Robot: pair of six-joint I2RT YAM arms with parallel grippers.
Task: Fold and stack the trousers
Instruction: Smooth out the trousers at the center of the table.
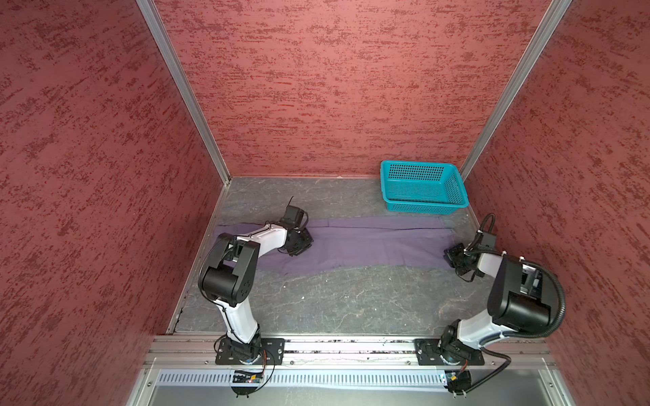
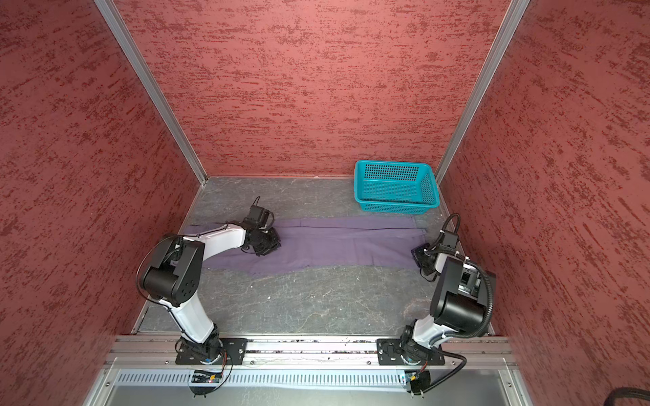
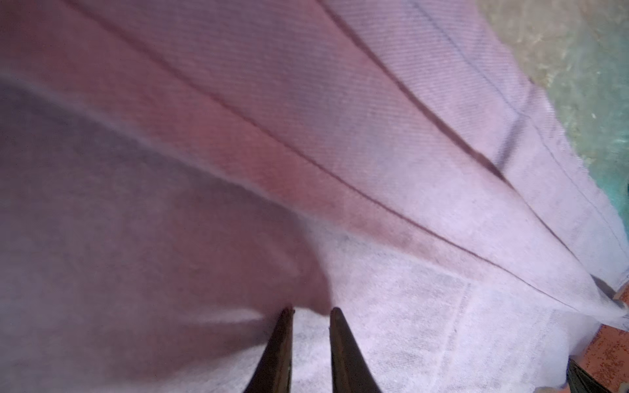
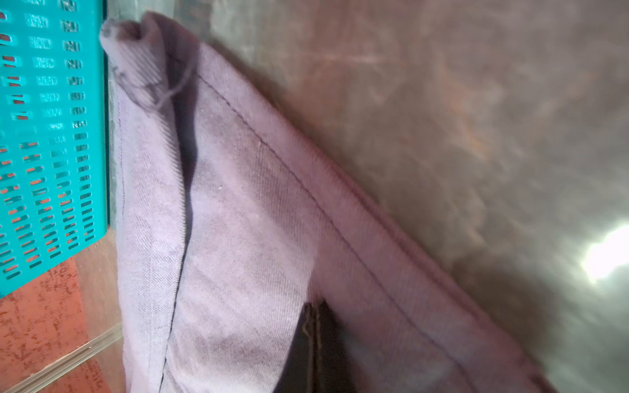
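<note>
The dusty-purple trousers [image 1: 369,242] [image 2: 344,242] lie stretched flat from left to right across the grey table. My left gripper [image 1: 299,247] [image 2: 265,246] points down onto their left part. In the left wrist view its fingertips [image 3: 311,311] stand a narrow gap apart on the cloth [image 3: 306,136], with flat cloth showing between them. My right gripper [image 1: 452,255] [image 2: 418,255] is at the trousers' right end, near the front corner. In the right wrist view its jaws [image 4: 315,306] are pressed together on a pinch of the stitched cloth [image 4: 238,204].
A teal perforated basket [image 1: 422,207] [image 2: 397,207] [image 4: 51,136] stands at the back right, just behind the trousers' right end. Red textured walls close in the table on three sides. The arms' bases sit on the rail along the front edge.
</note>
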